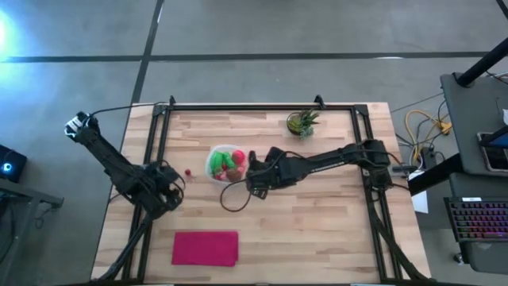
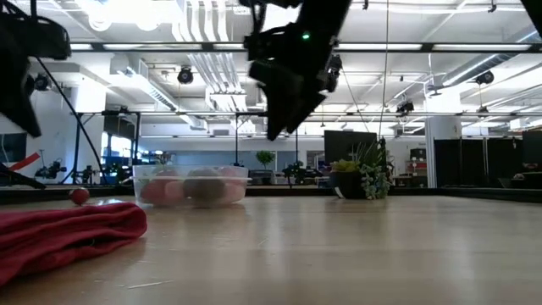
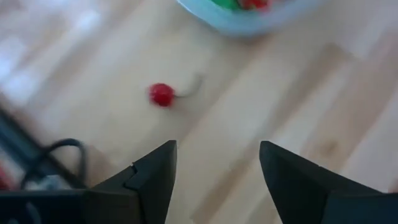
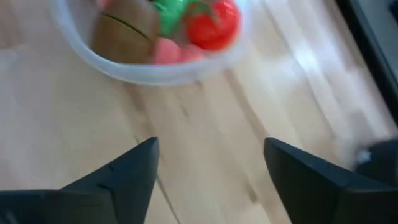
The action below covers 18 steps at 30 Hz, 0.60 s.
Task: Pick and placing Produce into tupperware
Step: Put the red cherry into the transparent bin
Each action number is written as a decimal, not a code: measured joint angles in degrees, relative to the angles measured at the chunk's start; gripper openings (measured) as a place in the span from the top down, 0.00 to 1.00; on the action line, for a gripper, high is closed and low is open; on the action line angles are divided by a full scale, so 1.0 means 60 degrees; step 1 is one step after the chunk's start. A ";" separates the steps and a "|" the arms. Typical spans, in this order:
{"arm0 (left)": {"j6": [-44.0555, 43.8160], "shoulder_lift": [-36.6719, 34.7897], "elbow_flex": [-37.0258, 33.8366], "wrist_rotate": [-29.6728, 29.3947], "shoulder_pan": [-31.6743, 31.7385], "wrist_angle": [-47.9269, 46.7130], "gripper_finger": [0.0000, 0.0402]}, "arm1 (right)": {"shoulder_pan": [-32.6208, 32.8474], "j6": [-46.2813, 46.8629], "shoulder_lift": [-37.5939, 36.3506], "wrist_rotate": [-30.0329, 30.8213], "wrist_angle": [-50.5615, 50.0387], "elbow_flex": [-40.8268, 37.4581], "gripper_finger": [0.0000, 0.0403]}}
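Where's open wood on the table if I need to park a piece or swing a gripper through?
Bare wood lies right of the magenta cloth, along the near edge, and in the back left corner, left of the potted plant. The middle is crowded: the tupperware, a loose red berry left of it, the open right gripper beside it, and the open left gripper near the berry.

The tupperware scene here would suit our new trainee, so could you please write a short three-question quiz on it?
1. True or false: every piece of produce already lies in the tupperware.
2. Which gripper is nearer the tupperware? A) left gripper B) right gripper
3. Fill in: the magenta cloth lies near the table's ____ edge, the one opposite the potted plant.

Key
1. False: a small red berry lies on the table, between the tupperware and the left gripper.
2. B; its fingers are open, just beside the container.
3. Front, as the high view shows.
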 joint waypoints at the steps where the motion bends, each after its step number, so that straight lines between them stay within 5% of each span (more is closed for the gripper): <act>1: -0.0212 -0.0130 0.0136 -0.0171 0.0075 -0.0324 0.46 | 0.0007 0.0169 -0.0215 0.0129 -0.0083 -0.0195 0.28; 10: -0.2155 -0.1044 0.0513 -0.1211 0.2155 -0.1400 0.46 | 0.0007 0.2174 -0.2338 0.0842 -0.0087 -0.1816 0.14; 18: -0.0833 -0.0687 -0.0188 -0.0915 0.5242 0.0169 0.46 | 0.0007 0.2922 -0.3137 0.0904 -0.0113 -0.2559 0.12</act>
